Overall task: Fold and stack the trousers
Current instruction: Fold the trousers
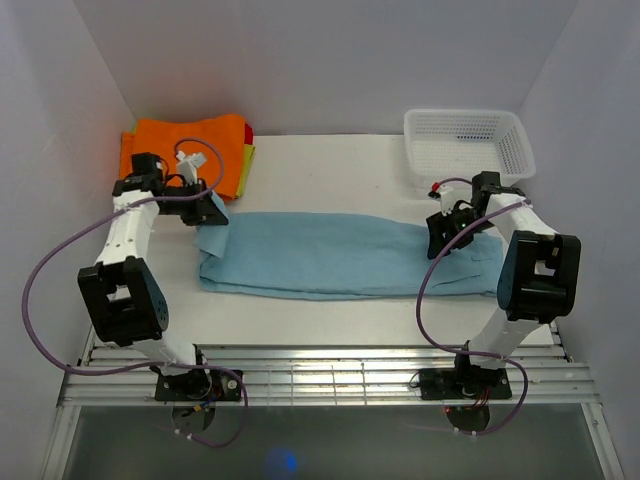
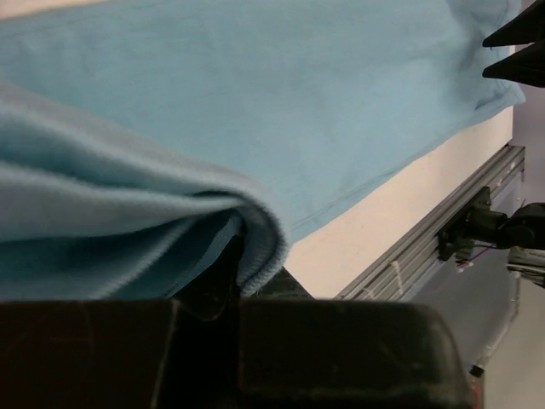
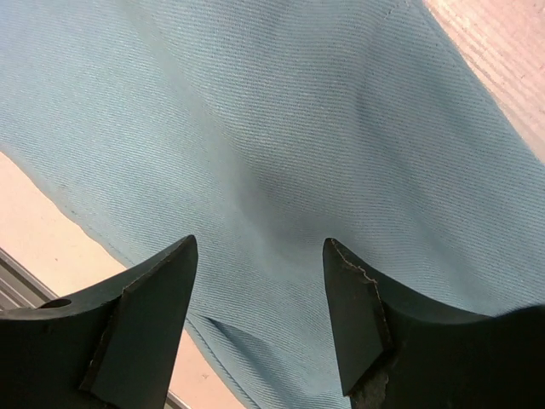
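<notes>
Table: white and smooth, the table (image 1: 330,165) sits between pale walls, with a ribbed metal rail (image 1: 320,365) along its near edge.
Trousers: the trousers (image 1: 320,255) lie folded into one long sky-blue band that runs from the left tool to under the right tool.
Left tool: the left tool (image 1: 207,207) is pressed together on the band's end, pinching a fold of cloth and holding that corner up off the table.
Right tool: the right tool (image 3: 260,281) is spread, its two dark wedge-shaped fingers apart above the other end. Whether the tips touch the cloth cannot be told.
Overhead view only: an orange garment (image 1: 185,140) lies folded just beyond the left tool, with yellow and red edges showing at its side. A white mesh basket (image 1: 470,115) stands beyond the right tool.
Left wrist view only: the pinched fold is thick and rounded, soft in texture, curling over one dark finger. A stitched hem lines the flat layer's edge.
Right wrist view only: a fine diagonal weave, a shallow dimple in the cloth between the fingers, and a chipped edge on one finger.
</notes>
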`<action>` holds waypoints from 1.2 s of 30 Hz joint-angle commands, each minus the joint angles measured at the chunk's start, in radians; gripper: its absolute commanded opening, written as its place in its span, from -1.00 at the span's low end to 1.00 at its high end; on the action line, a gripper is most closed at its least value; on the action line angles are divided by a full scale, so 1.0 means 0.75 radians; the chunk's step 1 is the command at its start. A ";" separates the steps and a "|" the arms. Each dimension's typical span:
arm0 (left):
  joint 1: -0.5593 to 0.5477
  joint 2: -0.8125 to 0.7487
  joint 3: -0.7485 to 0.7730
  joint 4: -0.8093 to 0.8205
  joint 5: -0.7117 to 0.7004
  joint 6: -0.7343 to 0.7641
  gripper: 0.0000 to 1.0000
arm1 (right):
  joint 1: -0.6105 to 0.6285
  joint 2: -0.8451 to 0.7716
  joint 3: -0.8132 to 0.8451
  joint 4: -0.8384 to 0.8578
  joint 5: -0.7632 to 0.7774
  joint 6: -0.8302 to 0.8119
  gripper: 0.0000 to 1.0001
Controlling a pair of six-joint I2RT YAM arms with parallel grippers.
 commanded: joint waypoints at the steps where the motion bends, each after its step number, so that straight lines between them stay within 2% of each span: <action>1: -0.176 -0.060 -0.059 0.197 -0.087 -0.357 -1.00 | 0.000 -0.041 0.057 -0.058 -0.086 0.042 0.32; 4: -0.433 -0.007 -0.115 0.322 -0.177 -0.507 -1.00 | 0.000 -0.041 0.061 -0.071 -0.090 0.042 0.33; 10: -0.677 0.196 -0.150 0.453 -0.318 -0.647 -1.00 | -0.015 -0.071 0.100 -0.110 -0.055 0.034 0.33; 16: -0.725 0.331 -0.158 0.549 -0.394 -0.759 -1.00 | -0.186 -0.074 0.175 -0.185 -0.018 -0.011 0.36; 22: -0.763 0.329 -0.152 0.586 -0.398 -0.759 -1.00 | -0.340 -0.061 0.163 -0.147 0.098 -0.063 0.38; 30: -0.817 0.217 -0.129 0.580 -0.406 -0.782 -1.00 | -0.326 -0.004 -0.007 -0.050 0.133 -0.065 0.34; 36: -0.882 0.219 -0.060 0.543 -0.400 -0.829 -1.00 | -0.295 0.029 -0.113 0.013 0.106 -0.050 0.28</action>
